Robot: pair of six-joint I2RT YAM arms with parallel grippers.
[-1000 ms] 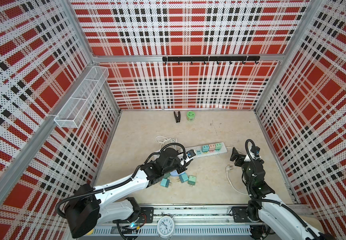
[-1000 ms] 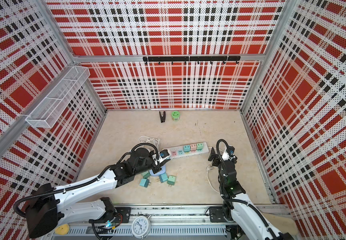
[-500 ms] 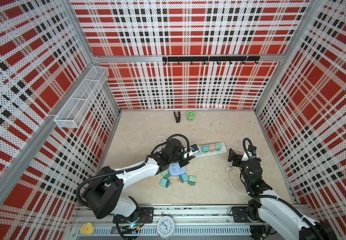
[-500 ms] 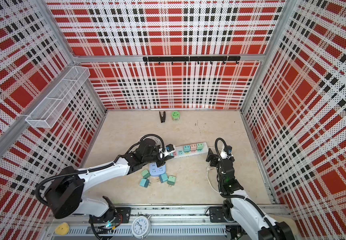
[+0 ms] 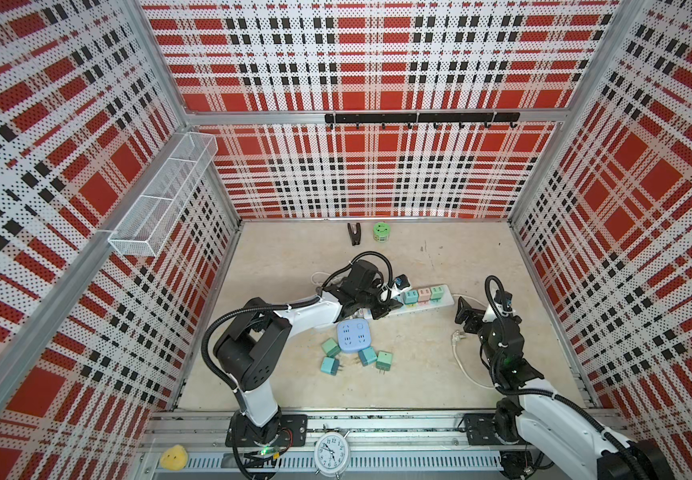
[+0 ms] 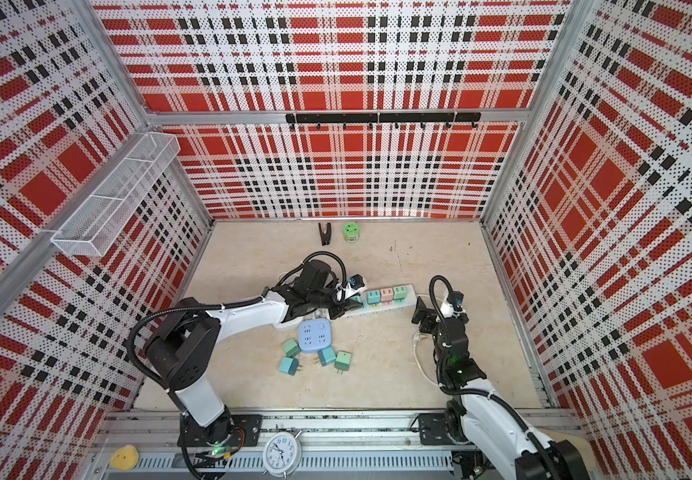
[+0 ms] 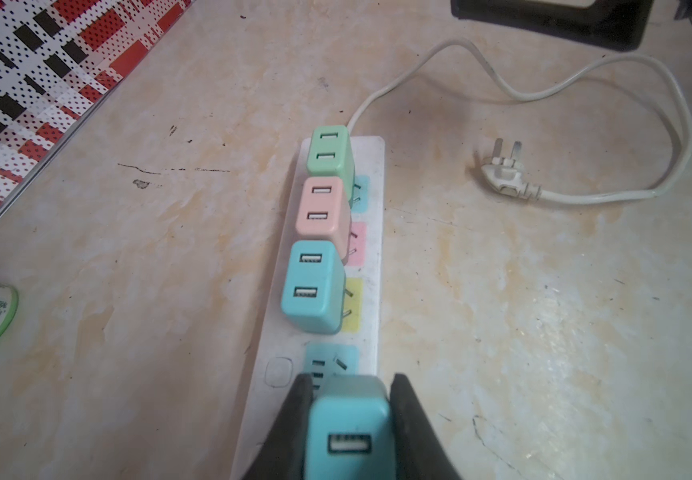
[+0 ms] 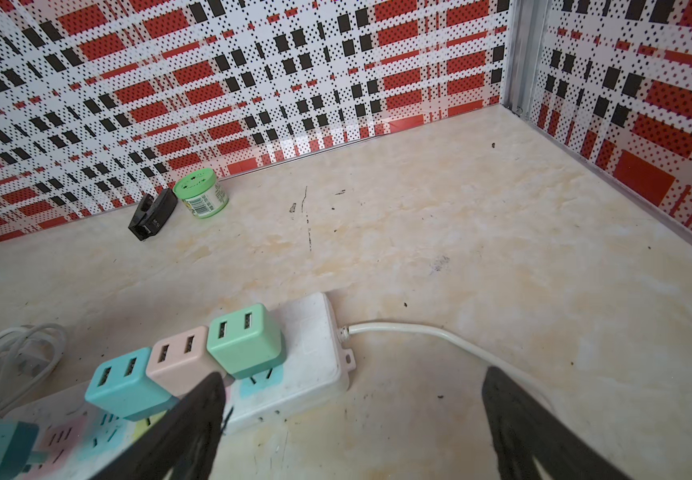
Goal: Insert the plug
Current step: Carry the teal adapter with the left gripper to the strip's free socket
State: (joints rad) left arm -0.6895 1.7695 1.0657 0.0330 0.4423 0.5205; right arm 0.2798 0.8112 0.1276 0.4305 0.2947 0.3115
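My left gripper (image 7: 352, 384) is clamped on the teal plug (image 7: 348, 432), poised over the left end of the power strip (image 7: 373, 232), just short of its empty blue socket (image 7: 331, 361). A second ago it sat further left and nearer. My right gripper (image 8: 352, 382) stands wide, holding nothing, by the strip's right end. Three chargers (image 7: 323, 212) fill the sockets to the right. Beyond the strip the table (image 5: 315, 249) lies bare up to the black clip (image 5: 353, 234) and green jar (image 5: 382, 232). On the near side sit the blue cube socket (image 5: 352, 336) and loose chargers (image 5: 329, 365).
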